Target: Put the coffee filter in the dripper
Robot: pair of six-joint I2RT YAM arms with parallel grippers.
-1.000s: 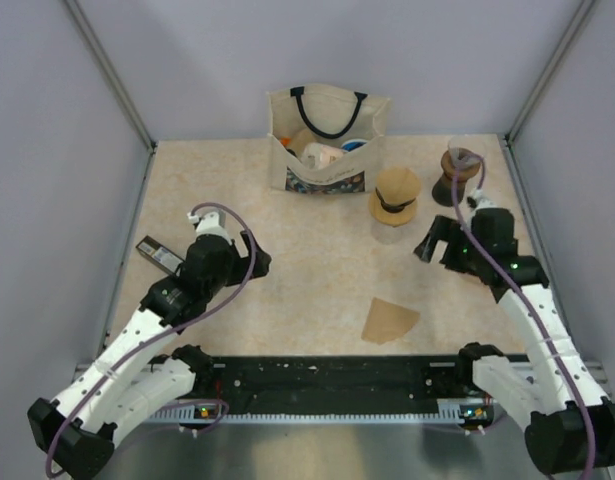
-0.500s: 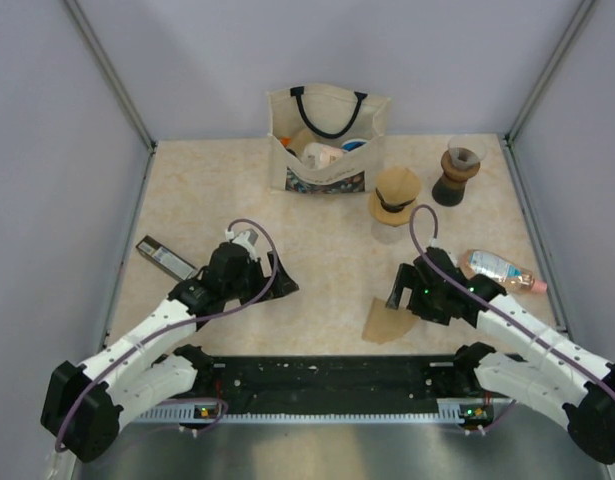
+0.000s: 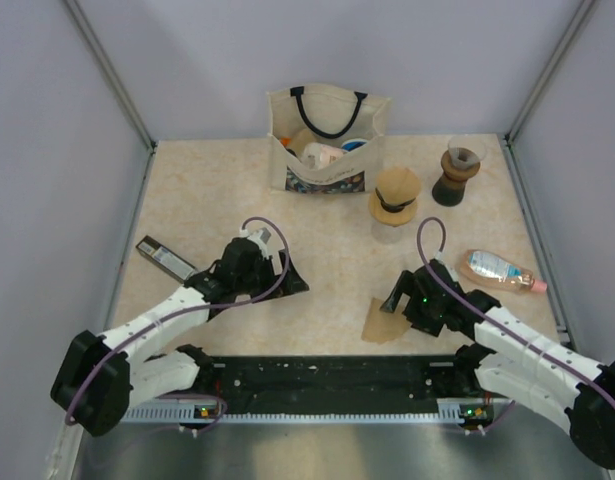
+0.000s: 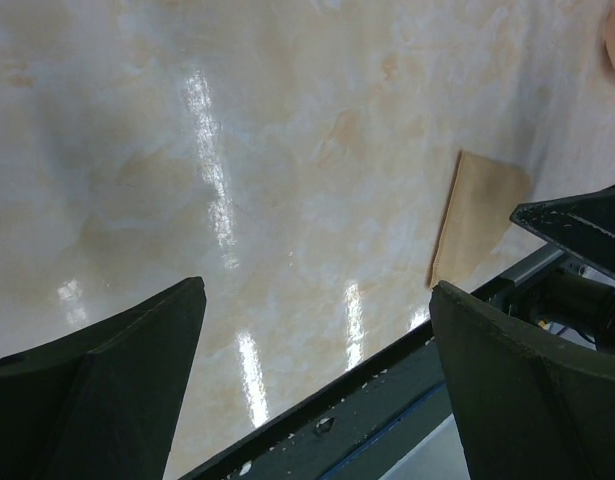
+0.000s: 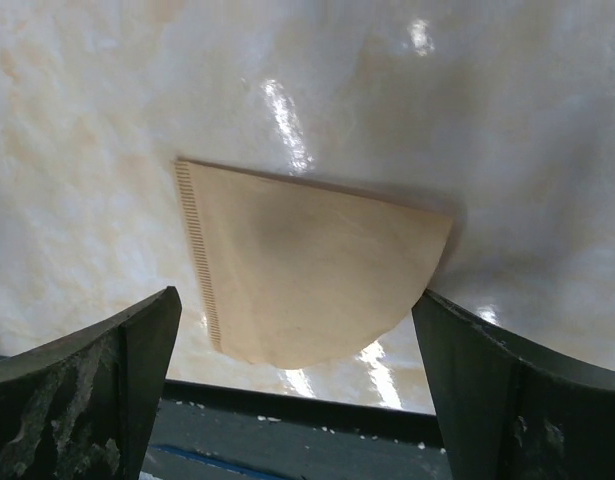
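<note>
The coffee filter (image 3: 379,324) is a flat light-brown paper wedge lying near the table's front edge. It fills the middle of the right wrist view (image 5: 307,255) and shows at the right in the left wrist view (image 4: 477,215). My right gripper (image 3: 395,299) is open and hangs low over the filter's right part, with one finger on each side (image 5: 295,325). My left gripper (image 3: 290,281) is open and empty over bare table left of the filter (image 4: 317,295). The dripper (image 3: 395,195), with a tan round ring and a dark band, stands at the back, apart from both grippers.
A cloth tote bag (image 3: 327,140) holding several items stands at the back centre. A dark hourglass grinder (image 3: 455,178) stands back right. A pink bottle (image 3: 502,270) lies at the right. A dark flat bar (image 3: 165,257) lies at the left. The black front rail (image 3: 327,375) runs just below the filter.
My right arm swung from the back right beside the grinder down to the filter at the front. My left arm reached rightward toward the centre. The pink bottle came into view.
</note>
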